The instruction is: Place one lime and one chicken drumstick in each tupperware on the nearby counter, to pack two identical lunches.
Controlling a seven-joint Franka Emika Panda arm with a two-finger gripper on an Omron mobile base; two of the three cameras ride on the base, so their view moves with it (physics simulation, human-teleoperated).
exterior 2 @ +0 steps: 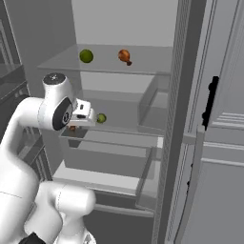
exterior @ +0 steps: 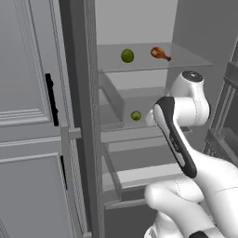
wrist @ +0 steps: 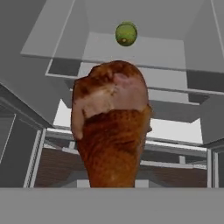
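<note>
1. Inside open fridge: gripper [exterior 2: 72, 127] sits at middle shelf [exterior 2: 119, 131] level, fingers hidden, apparently clamped on chicken drumstick [wrist: 111, 127], which looms close in hand view.
2. Lower lime [exterior: 135, 115] on that shelf, just beside the hand.
3. Top shelf [exterior: 186, 58] holds second lime [exterior: 127, 56] and second drumstick [exterior: 160, 53], apart.

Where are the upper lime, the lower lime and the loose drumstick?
upper lime [exterior: 127, 56], left base view, its middle.
lower lime [exterior: 135, 115], left base view, its middle.
loose drumstick [exterior: 158, 53], left base view, its meaty end.

Flat even rendered light, soft grey tones, faint shadows, no glare, slightly soft, coarse detail
</note>
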